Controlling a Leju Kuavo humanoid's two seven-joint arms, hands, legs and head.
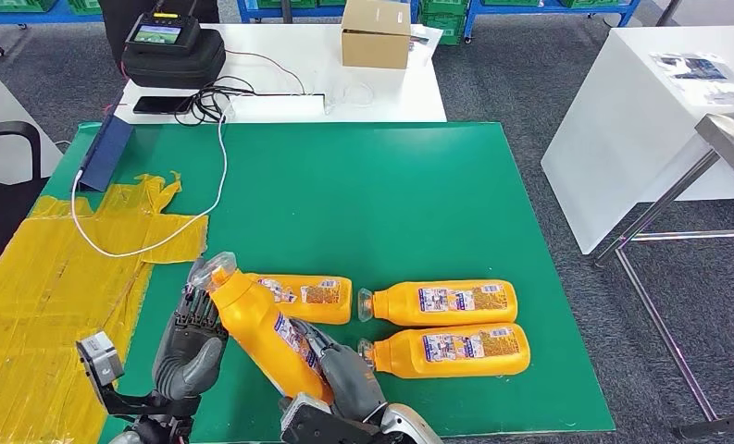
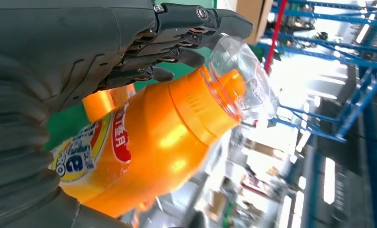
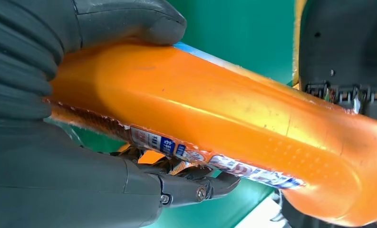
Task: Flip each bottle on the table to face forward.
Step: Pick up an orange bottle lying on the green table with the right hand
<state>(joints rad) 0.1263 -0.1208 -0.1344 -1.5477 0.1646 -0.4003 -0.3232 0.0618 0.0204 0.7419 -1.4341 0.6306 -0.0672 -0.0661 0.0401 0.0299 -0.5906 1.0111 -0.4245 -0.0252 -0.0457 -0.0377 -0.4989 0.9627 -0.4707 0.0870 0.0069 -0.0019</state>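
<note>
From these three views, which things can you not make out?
- Held orange bottle: its base, head view, hidden by the right hand.
- Left hand: contact with the bottle, head view, bottle covers the fingers.
- Labels on lying bottles: text too small, head view.
- Shelving: overexposed, left wrist view.

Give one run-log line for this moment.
held: orange bottle, tilted | right hand: grips body | left hand: near cap end | lying: three bottles

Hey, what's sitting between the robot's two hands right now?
In the head view, a tilted orange plastic bottle with a clear cap: the left hand is open near its neck, the right hand grips its lower body.
</note>
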